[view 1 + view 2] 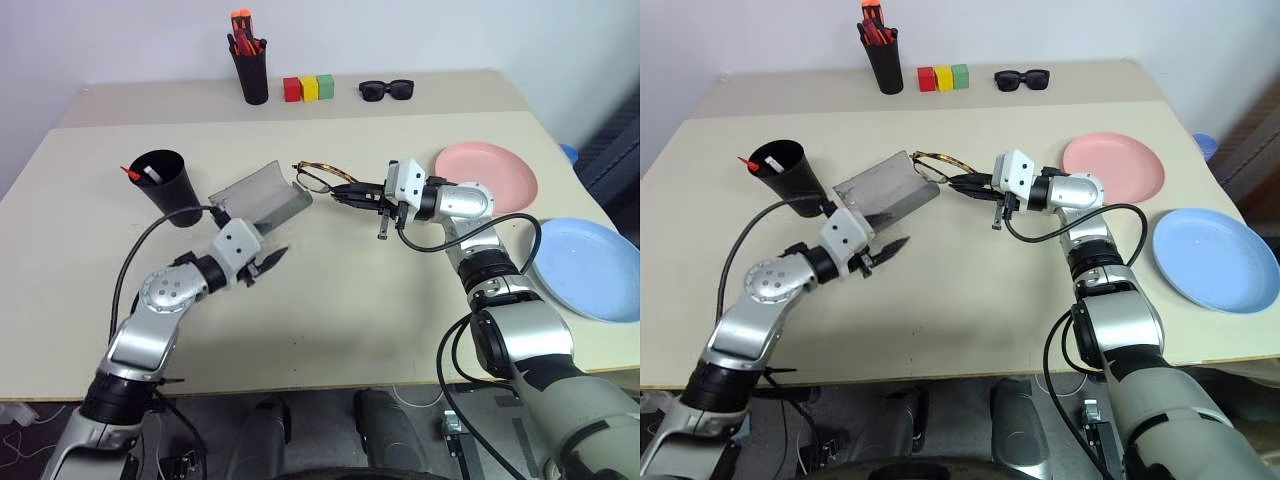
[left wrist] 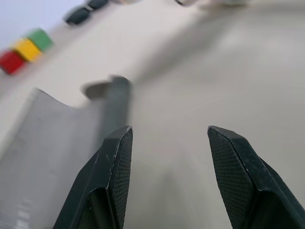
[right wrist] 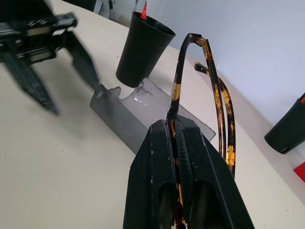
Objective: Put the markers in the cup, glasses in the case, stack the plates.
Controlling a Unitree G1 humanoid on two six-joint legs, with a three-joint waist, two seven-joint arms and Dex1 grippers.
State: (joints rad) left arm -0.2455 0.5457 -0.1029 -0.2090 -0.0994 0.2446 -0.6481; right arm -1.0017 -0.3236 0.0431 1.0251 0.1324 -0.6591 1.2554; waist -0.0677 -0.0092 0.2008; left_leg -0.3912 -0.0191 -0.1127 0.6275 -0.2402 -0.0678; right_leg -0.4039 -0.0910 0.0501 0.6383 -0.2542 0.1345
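My right gripper [image 1: 336, 193] is shut on the front frame of the wire-framed glasses [image 1: 318, 176] and holds them in the air just beside the end of the open grey case [image 1: 262, 196]. The case lies tilted on the table beside the black cup [image 1: 166, 186]. In the cup stand the markers [image 1: 140, 174], a red tip and a white body showing at its mouth. My left gripper [image 1: 268, 265] hangs open just in front of the case, with nothing between its fingers [image 2: 114, 162]. The pink plate [image 1: 490, 176] and the blue plate [image 1: 586, 270] lie apart on the right.
At the back edge stand a black pen holder [image 1: 251, 72] with orange-red pens, three coloured blocks [image 1: 308, 88] and black sunglasses [image 1: 386, 90]. Bare tabletop [image 1: 340, 310] stretches between my arms. The blue plate sits close to the table's right edge.
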